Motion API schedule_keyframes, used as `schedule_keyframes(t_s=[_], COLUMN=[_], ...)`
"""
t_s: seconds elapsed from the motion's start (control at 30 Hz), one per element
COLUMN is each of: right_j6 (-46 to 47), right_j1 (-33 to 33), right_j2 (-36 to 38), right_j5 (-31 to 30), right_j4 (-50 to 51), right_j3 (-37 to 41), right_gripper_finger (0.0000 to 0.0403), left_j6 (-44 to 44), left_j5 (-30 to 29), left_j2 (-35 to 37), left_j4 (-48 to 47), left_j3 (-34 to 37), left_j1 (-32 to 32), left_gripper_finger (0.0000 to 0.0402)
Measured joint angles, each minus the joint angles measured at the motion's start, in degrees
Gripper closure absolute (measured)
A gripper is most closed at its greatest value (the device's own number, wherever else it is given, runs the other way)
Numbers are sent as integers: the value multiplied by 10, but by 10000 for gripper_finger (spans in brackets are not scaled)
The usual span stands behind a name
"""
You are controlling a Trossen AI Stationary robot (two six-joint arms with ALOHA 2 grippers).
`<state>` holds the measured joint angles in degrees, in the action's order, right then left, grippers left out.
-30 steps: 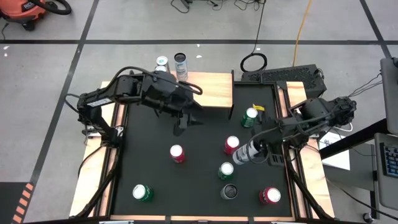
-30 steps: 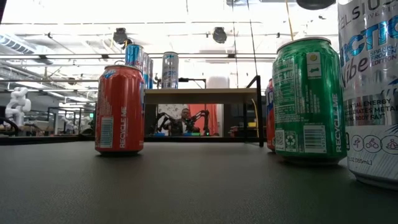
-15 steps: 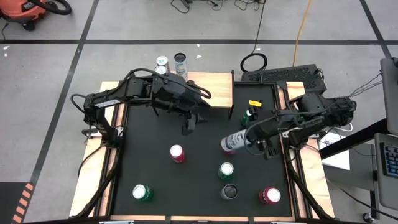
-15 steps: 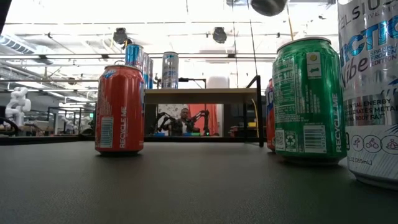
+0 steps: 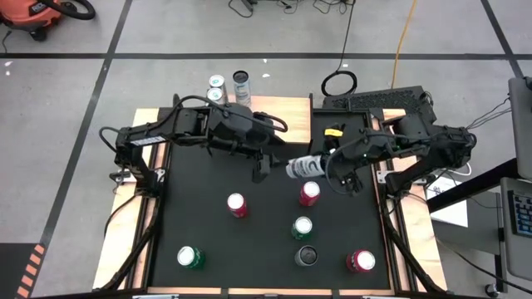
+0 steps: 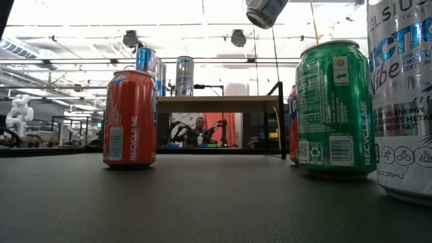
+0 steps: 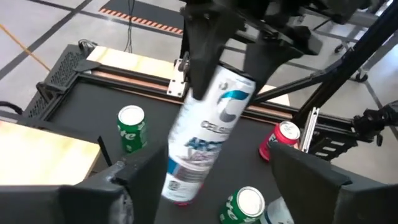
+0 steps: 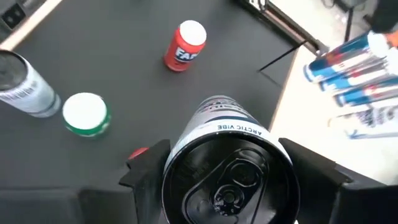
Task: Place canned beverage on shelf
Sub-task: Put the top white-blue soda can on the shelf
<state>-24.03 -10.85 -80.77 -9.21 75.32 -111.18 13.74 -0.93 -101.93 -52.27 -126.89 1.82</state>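
A slim white canned beverage (image 5: 302,167) hangs over the table's middle with my right gripper (image 5: 322,165) shut on it. Its bottom end points at my left gripper (image 5: 260,165), which is open. In the left wrist view the can (image 7: 200,143) shows ahead of the gap between my left fingers (image 7: 127,183), with no touch visible. The light-wood shelf (image 5: 287,118) stands at the table's far edge, its board (image 6: 216,103) on thin black legs. Blue-and-silver cans (image 5: 218,84) stand upright at its far left corner. My right gripper pinches the can's side walls near its top end (image 8: 178,163) between its two fingers (image 8: 148,169). The fingers come from the table's right, slanting down, and lie along the can. The can is lifted clear and tilted, its bottom end (image 7: 180,186) sticking out past the fingertips.
Loose cans stand on the black tabletop: red (image 5: 237,204), pink (image 5: 309,193), green (image 5: 302,227), dark (image 5: 306,256), red (image 5: 360,261), green (image 5: 190,257). In the low view a red can (image 6: 129,118) and a green can (image 6: 335,108) stand near the camera.
My right gripper has carried the white can toward the table's far edge and left, toward my left gripper, and has rolled, so the can now points left instead of near-left. My left gripper has shifted a little toward the right.
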Motion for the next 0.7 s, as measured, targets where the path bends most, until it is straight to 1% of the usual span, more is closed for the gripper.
schedule_keyframes(t_s=[0.1,0.2,0.33,0.57,0.7], right_j6=[-31,-52,-60,-66,-68], right_j1=[10,22,38,60,63], right_j2=[0,0,0,0,0], right_j5=[1,3,2,2,3], right_j4=[-15,-30,-56,-95,-115], right_j3=[0,0,0,0,0], right_gripper_finger=[158,158,158,158,158], left_j6=[10,14,10,-1,-10], left_j5=[-22,-68,-115,-159,-203], left_j2=[0,0,0,-1,-12], left_j4=[0,-1,-10,-10,-13], left_j3=[0,0,0,0,0], left_j1=[6,15,31,49,58], left_gripper_finger=[86,56,30,24,24])
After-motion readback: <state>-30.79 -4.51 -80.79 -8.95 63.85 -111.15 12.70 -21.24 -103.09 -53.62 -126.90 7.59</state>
